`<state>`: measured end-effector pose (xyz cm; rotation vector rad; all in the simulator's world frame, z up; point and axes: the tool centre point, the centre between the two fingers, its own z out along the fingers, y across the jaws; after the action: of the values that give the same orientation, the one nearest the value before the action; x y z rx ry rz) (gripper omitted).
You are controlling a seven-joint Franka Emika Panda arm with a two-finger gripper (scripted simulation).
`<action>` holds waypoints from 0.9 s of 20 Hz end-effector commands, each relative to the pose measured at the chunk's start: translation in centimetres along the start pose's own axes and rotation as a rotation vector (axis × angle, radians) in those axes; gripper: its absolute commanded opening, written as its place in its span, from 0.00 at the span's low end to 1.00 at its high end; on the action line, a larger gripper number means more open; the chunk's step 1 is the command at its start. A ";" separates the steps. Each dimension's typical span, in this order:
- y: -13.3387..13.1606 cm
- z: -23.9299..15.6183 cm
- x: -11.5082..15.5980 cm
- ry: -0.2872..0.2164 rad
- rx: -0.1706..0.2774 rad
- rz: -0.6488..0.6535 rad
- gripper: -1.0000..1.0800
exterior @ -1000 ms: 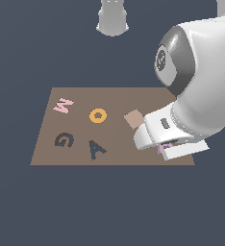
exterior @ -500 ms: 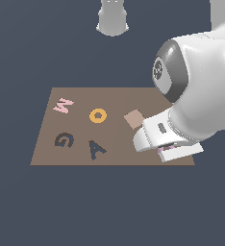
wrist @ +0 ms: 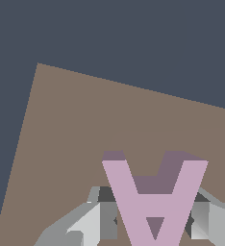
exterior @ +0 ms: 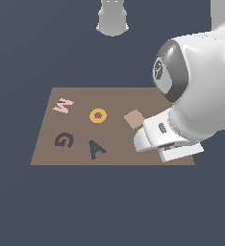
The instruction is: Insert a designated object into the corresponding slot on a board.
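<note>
In the wrist view the designated object, a pale lilac letter A (wrist: 155, 202), sits between my gripper's (wrist: 153, 216) two grey fingers (wrist: 101, 214), which press on both its sides. Under it lies the brown board (wrist: 85, 129). In the exterior view my arm covers the board's (exterior: 114, 98) corner at that view's right, and only a sliver of the lilac A (exterior: 168, 150) shows beneath the hand. The slot, a dark A-shaped recess (exterior: 97, 150), lies near the board's front edge, well off toward the exterior view's left of my gripper.
On the board there are also a dark G-shaped recess (exterior: 64, 140), a pink W (exterior: 63, 104), an orange ring (exterior: 98, 115) and a small tan square tile (exterior: 133, 118). A pale grey mount (exterior: 112, 18) stands beyond the board.
The arm's upper links have shifted a little toward the exterior view's left. The hand stays over the same board corner with the lilac A under it.
</note>
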<state>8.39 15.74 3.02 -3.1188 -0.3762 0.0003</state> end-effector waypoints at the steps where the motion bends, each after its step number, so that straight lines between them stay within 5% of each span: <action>1: 0.1 -0.2 0.0 0.000 0.000 0.001 0.00; 10: 0.8 -0.3 -0.3 -0.001 0.000 -0.014 0.00; 18: 4.3 -0.4 -1.6 -0.001 0.000 -0.075 0.00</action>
<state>7.93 12.09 3.40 -3.1055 -0.4725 0.0023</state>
